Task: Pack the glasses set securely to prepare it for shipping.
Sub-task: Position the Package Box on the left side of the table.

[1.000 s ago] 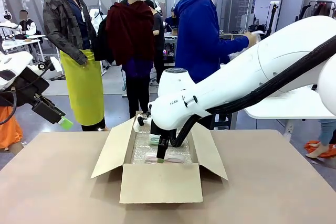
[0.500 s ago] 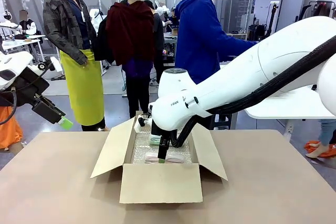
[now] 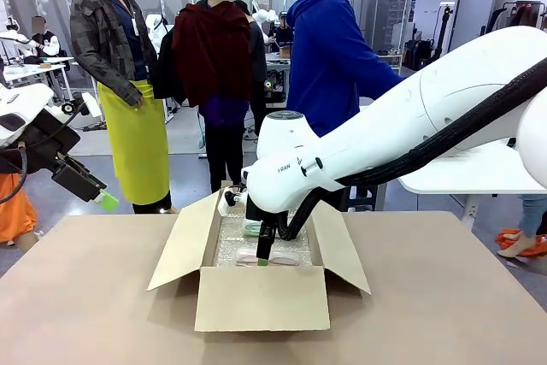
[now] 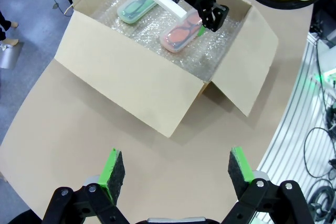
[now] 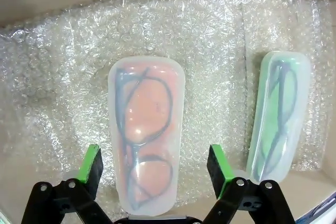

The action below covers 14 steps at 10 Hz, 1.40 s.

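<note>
The pink case (image 5: 146,129) and mint-green case (image 5: 278,114) are lying apart on bubble wrap (image 5: 210,40) inside the cardboard box (image 3: 261,297). The right arm's jaws are straddling the pink one, spread and not pinching. Placing looks done; next, I judge, comes lifting clear and closing the flaps (image 4: 247,72). The left arm's jaws are hovering spread over the surface (image 4: 79,145). The right wrist view is revealing spectacles (image 5: 144,108) inside the cases — the left wrist view, the flaps standing open.

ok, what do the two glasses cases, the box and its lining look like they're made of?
Pink case: probably translucent plastic with a frosted satin finish; the glasses inside show through and the highlights are soft.
Mint-green case: same look, with the glasses visible through the shell.
Box: brown cardboard, matte, with creased flaps; I can't tell whether it is corrugated.
Lining: clear bubble wrap, glossy, with rows of small bubbles.
</note>
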{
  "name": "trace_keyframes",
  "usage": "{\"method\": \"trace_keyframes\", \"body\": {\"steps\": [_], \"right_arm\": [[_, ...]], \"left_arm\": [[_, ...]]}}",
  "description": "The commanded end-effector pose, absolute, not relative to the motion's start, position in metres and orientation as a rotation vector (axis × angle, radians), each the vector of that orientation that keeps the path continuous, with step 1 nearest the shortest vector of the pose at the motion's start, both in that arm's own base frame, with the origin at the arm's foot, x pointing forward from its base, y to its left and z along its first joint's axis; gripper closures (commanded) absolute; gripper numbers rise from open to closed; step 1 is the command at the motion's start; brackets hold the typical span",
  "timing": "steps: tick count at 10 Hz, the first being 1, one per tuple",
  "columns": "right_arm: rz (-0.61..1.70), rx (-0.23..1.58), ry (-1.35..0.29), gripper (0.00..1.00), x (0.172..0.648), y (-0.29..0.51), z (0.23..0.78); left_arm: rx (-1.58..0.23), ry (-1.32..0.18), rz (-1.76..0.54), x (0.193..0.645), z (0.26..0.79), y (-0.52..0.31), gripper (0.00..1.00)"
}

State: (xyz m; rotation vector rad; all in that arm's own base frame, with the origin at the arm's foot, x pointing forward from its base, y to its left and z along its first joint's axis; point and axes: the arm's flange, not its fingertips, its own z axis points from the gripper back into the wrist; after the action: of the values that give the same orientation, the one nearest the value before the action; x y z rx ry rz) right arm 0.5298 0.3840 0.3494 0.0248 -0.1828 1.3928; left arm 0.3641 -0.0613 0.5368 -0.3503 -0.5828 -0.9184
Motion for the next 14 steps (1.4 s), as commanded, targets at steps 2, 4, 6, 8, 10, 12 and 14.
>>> {"method": "trace_keyframes", "body": {"steps": [2,4,6,8,10,12,14], "right_arm": [[1.389,0.041,-0.193,0.0,0.529,0.385,0.35],[1.389,0.041,-0.193,0.0,0.529,0.385,0.35],[1.392,0.025,-0.183,0.0,0.53,0.384,0.349],[1.378,0.004,-0.169,0.0,0.509,0.369,0.419],[1.328,0.018,-0.177,0.0,0.502,0.35,0.446],[1.23,0.02,-0.238,0.0,0.49,0.317,0.476],[1.082,0.024,-0.325,0.0,0.469,0.262,0.499]], "left_arm": [[-0.376,-0.59,-0.932,0.363,0.538,-0.059,0.0],[-0.376,-0.59,-0.932,0.363,0.538,-0.059,0.0],[-0.376,-0.59,-0.932,0.363,0.538,-0.059,0.0],[-0.376,-0.59,-0.932,0.363,0.538,-0.059,0.0],[-0.376,-0.59,-0.932,0.363,0.538,-0.059,0.0],[-0.376,-0.59,-0.932,0.363,0.538,-0.059,0.0],[-0.376,-0.59,-0.932,0.363,0.538,-0.059,0.0]]}}
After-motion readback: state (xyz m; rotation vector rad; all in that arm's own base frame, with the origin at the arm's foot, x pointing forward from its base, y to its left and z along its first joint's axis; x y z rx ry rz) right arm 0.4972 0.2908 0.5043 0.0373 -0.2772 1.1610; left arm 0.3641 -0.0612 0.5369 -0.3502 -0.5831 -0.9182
